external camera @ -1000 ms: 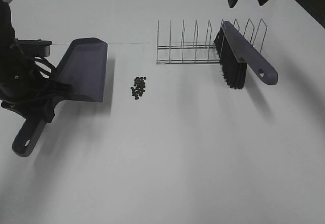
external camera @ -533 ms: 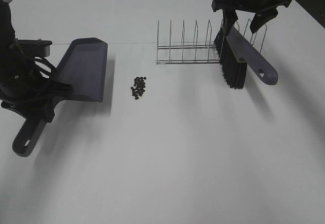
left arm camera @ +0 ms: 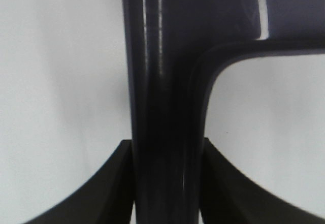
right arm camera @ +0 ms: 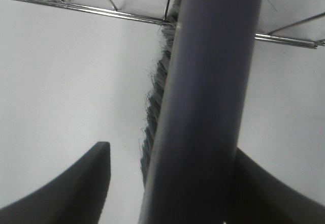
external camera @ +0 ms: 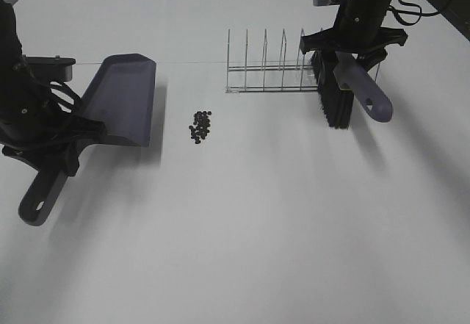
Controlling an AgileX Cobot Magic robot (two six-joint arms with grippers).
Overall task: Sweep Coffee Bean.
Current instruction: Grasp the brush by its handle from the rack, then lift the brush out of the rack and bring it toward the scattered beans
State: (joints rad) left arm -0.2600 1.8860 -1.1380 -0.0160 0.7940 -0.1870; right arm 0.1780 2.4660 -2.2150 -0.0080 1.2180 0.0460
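The left gripper (left arm camera: 166, 150) is clamped on the handle of the single dustpan (external camera: 121, 100), probably so that its lip faces the coffee bean (external camera: 200, 127) pile. That is one cluster of roughly twenty beans, lying near the lip and well away from the right gripper (right arm camera: 171, 150). This gripper straddles the one brush (external camera: 360, 81) with a gap at one finger, so it is not gripping. The brush leans on the one wire rack (external camera: 264, 87), which likely raises its handle for grasping.

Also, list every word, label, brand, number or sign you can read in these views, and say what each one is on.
None: no view shows any readable text, label, brand, number or sign.
The purple dustpan, the brush, the wire rack and the white table all show plain, unmarked surfaces.
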